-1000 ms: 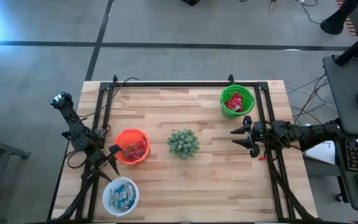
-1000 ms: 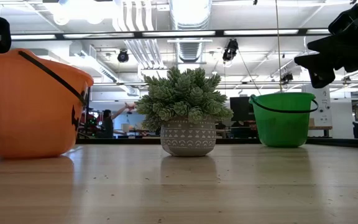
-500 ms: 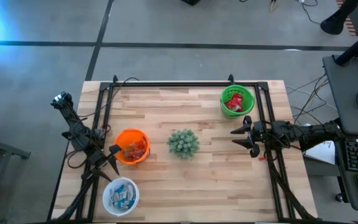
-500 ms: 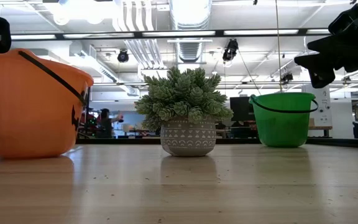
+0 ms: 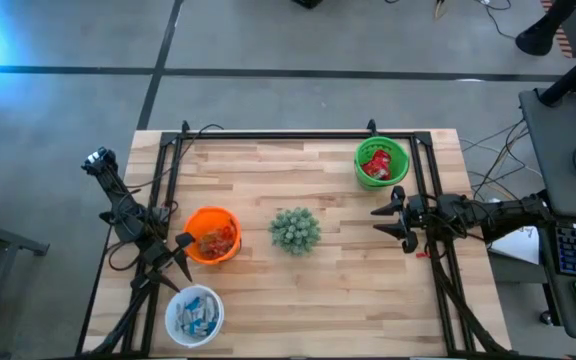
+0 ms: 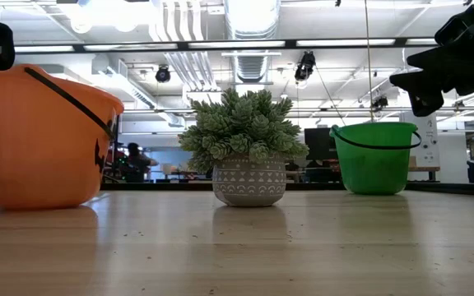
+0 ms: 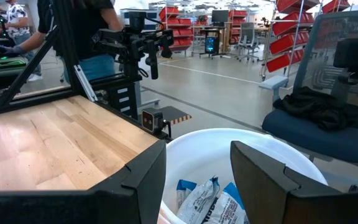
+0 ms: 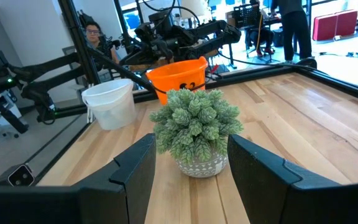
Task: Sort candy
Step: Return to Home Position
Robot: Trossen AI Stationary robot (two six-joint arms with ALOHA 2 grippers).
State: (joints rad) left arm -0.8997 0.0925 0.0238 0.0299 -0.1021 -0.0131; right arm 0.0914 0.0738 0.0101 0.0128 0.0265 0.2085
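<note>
Wood-plank worktop (image 5: 338, 290) carries round plastic orange bucket (image 6: 31, 140), green bucket (image 6: 374, 164), white bucket (image 7: 191, 155) of crinkly blue-and-white candy (image 7: 204, 202); left hand (image 5: 184, 255), right hand (image 5: 390, 228) both released, fingers apart.

You will find no legible words, numbers or brand names anywhere at the table. The blue-and-white candy wrappers (image 7: 207, 202) in the white bucket (image 7: 197, 152) carry print too blurred to make out. The orange bucket (image 6: 31, 140) shows only a black printed shape (image 6: 100, 154) on its side, not lettering.
</note>
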